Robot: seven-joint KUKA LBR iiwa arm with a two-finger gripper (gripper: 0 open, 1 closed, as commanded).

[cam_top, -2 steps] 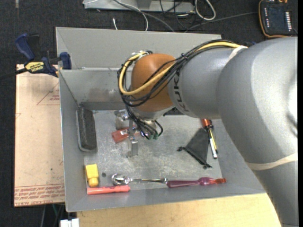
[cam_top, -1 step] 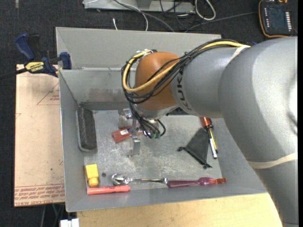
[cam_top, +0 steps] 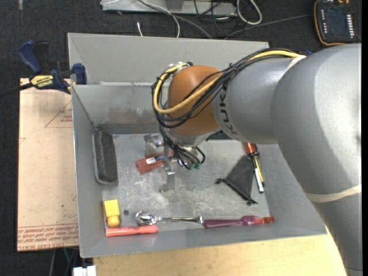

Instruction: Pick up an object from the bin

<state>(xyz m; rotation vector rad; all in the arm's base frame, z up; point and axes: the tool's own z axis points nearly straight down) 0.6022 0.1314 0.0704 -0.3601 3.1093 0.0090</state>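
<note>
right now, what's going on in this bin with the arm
The grey KUKA arm reaches in from the right. Its gripper is low over the middle of the grey metal bin, right beside a small flat red piece; whether it has hold of it cannot be told. A long dark grey block, a yellow block, a pink marker, a purple-handled metal spoon, a black triangular piece and an orange-tipped pen lie untouched around it.

Part of the red thing (cam_top: 147, 164) under the pincer (cam_top: 168, 176); arm (cam_top: 299, 108) past right edge
</note>
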